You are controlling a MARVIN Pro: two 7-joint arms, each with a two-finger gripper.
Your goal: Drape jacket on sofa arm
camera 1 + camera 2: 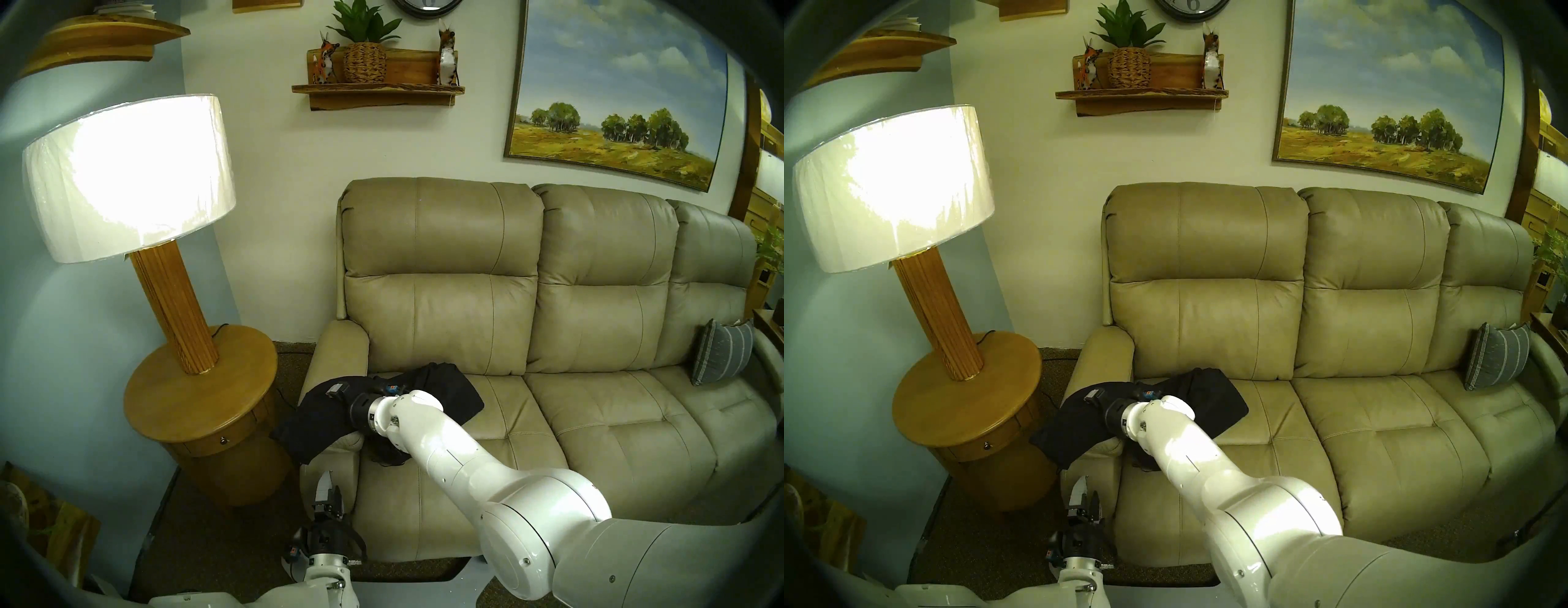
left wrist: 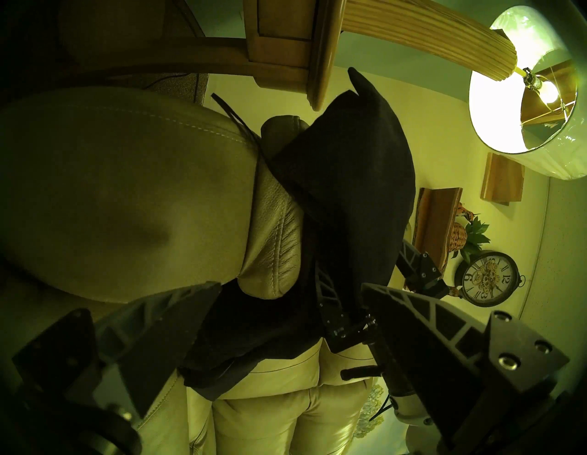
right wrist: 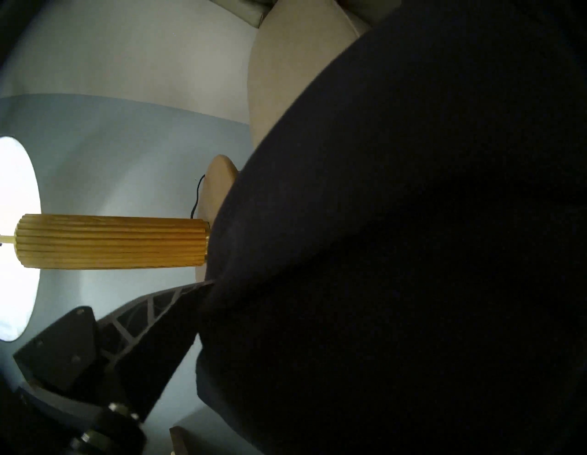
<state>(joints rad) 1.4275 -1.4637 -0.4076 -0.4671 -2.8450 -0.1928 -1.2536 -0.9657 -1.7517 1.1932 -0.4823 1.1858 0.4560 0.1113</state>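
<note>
Two grippers are in view, and only the right gripper (image 1: 339, 392) is at the jacket (image 1: 449, 392); it is laid over the top of the sofa arm (image 1: 335, 348), with black cloth on both sides of it, and no cloth is pinched between its open fingers, though the right wrist view is almost wholly filled by dark fabric. The jacket is spread across the near part of the sofa arm: one end is hung over the left, outer side toward the round table (image 1: 169, 407), while the larger part is left lying on the leftmost seat cushion (image 1: 488, 429). The left gripper (image 1: 326, 494) is held low in front of the sofa, near the armrest's front face, with its fingers spread apart and nothing between them. Trouble is judged most likely from the uneven balance: now that the cloth is let go, it could be dragged back onto the seat by the heavier portion there. If fabric is caught on a finger as the arm is drawn away, the drape could be pulled off. A push too far left could send it sliding to the floor beside the table.
</note>
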